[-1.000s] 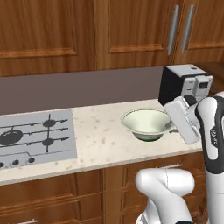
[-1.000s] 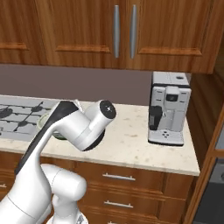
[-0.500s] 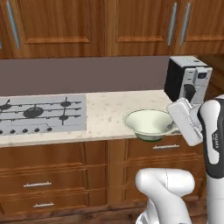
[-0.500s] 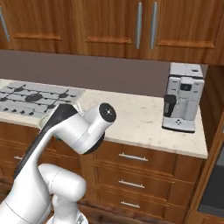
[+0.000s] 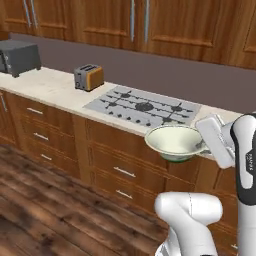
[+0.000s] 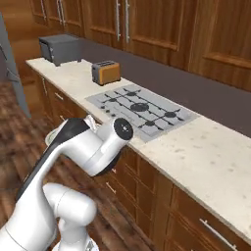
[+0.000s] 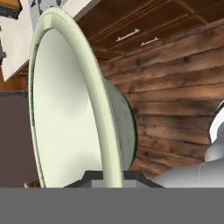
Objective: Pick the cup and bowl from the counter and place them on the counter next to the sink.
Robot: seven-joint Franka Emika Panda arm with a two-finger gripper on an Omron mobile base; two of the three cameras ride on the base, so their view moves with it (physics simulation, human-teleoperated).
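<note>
Hand [image 5: 206, 146] carries bowl [image 5: 175, 142] beside counter [image 5: 60, 90].

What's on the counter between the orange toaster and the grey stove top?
Nothing: between the small orange toaster and the grey stove plate, the beige speckled counter is bare in both base views.

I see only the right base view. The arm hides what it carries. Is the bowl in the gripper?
Observer: Yes. In the hand view the gripper is shut on the rim of the bowl.
Operator: Is the bowl over the counter?
Observer: No. In the left base view the bowl hangs in front of the counter, before the drawers.
Operator: Is it level?
Observer: In the left base view it looks about level, opening up, and empty.
</note>
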